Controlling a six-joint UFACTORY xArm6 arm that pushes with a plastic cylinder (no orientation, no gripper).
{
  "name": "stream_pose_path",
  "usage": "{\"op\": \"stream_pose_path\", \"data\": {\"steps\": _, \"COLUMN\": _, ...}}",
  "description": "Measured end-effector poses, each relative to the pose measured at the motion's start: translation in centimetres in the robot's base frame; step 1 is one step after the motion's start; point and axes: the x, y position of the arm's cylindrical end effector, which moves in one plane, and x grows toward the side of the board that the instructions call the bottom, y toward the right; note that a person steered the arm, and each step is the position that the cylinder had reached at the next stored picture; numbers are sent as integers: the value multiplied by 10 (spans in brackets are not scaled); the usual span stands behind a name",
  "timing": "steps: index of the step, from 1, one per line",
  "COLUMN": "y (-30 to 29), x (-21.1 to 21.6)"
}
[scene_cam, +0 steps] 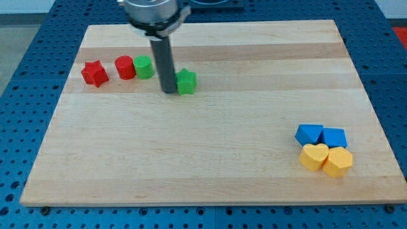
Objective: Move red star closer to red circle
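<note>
Overhead, the arm comes in from the view's top edge: a grey metal collar at about 11 o'clock of the frame carries a straight dark rod that stands upright, and my tip rests on the counter, a pale wooden board with long grain stripes. No pincer is fitted, so no released or clenched state can be told.

Going left to right along the upper left of the counter: the red star sits at roughly 10 o'clock of the board, a matte, many-pointed block. Near it, at its 3 o'clock with a small gap between, stands the red circle, a short smooth cylinder. Touching that at its 3 o'clock is the green circle, a cylinder of like shape. Next comes my tip, and just beside it at its 3 o'clock, seemingly touching, lies the green star.

Well apart, at 4 o'clock of the board, four blocks huddle together: a blue faceted block, another blue block, a yellow heart and a yellow hexagon-like block.
</note>
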Motion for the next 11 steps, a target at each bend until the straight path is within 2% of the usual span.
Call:
{"op": "stream_pose_path", "data": {"steps": 1, "y": 34, "x": -4}}
{"op": "stream_pose_path", "data": {"steps": 2, "y": 42, "x": -4}}
{"op": "stream_pose_path", "data": {"steps": 4, "y": -74, "x": 22}}
{"op": "stream_pose_path", "data": {"steps": 6, "y": -200, "x": 22}}
{"op": "stream_pose_path", "data": {"steps": 7, "y": -219, "x": -7}}
{"op": "stream_pose_path", "data": {"steps": 8, "y": -215, "x": -39}}
{"op": "stream_pose_path", "data": {"steps": 11, "y": -143, "x": -41}}
